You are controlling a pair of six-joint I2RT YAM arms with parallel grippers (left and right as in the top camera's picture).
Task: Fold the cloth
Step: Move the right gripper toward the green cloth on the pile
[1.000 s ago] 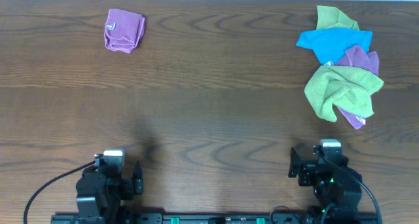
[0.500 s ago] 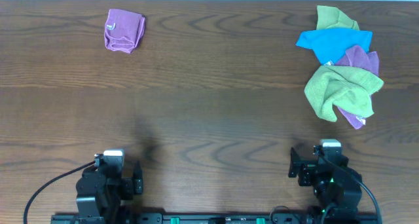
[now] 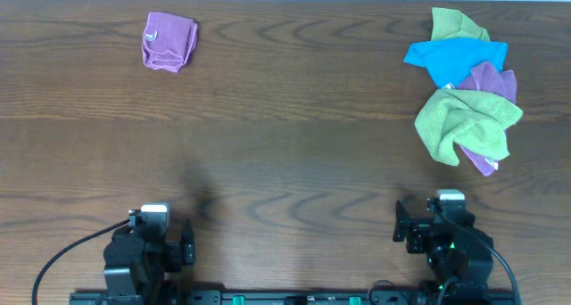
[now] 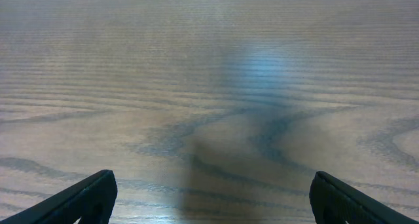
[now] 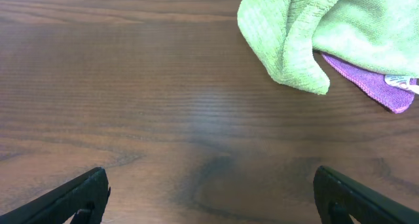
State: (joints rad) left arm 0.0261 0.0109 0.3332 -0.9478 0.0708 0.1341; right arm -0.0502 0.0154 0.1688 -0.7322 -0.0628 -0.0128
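Observation:
A pile of crumpled cloths lies at the table's far right: a green cloth point(image 3: 464, 125) in front, a purple cloth point(image 3: 489, 80) under it, a blue cloth point(image 3: 453, 58) and another green cloth point(image 3: 455, 25) behind. The front green cloth point(image 5: 314, 34) and a purple corner point(image 5: 373, 83) show in the right wrist view. A folded purple cloth point(image 3: 168, 41) lies at the far left. My left gripper point(image 4: 209, 201) is open and empty over bare wood near the front edge. My right gripper point(image 5: 209, 198) is open and empty, short of the pile.
The dark wooden table point(image 3: 294, 136) spans the view. Both arm bases sit at the front edge, the left arm point(image 3: 143, 251) and the right arm point(image 3: 451, 243).

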